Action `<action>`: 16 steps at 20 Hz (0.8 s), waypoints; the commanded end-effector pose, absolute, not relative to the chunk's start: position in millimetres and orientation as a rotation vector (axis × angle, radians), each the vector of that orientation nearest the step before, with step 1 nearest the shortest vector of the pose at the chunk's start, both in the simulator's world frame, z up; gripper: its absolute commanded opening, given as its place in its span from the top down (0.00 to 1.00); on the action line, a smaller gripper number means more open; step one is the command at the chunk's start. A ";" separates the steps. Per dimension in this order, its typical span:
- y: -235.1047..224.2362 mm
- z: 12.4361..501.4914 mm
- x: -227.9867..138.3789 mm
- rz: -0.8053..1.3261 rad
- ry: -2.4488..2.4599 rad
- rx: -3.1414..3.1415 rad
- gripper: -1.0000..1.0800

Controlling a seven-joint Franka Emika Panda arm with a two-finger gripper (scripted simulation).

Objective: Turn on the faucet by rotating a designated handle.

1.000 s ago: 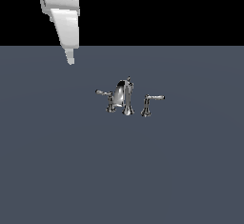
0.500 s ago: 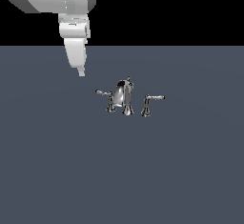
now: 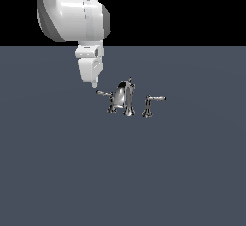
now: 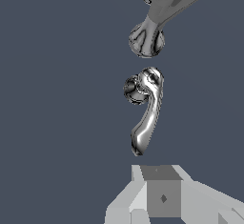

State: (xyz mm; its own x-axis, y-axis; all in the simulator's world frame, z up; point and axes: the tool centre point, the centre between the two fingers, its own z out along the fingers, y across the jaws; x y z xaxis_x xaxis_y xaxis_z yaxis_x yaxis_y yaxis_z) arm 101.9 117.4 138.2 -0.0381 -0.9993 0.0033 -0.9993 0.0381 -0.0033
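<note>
Hovering just beside the tip of the handle (image 3: 104, 95), on the exterior view's left of the faucet (image 3: 126, 97), the gripper (image 3: 94, 82) looks placed to push the lever round; whether its jaws are released or clenched, I cannot tell.

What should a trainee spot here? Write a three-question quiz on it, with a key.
1. True or false: the gripper hangs nearer the lever on the exterior view's right than the handle on its left.
2. What stands between the two levers? A) the spout B) a cup C) nothing
3. Fill in: the faucet has ___ levers.
Key: 1 false; 2 A; 3 two.
</note>
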 end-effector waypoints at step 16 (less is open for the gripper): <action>84.5 95.1 146.6 0.001 -2.474 1.936 1.00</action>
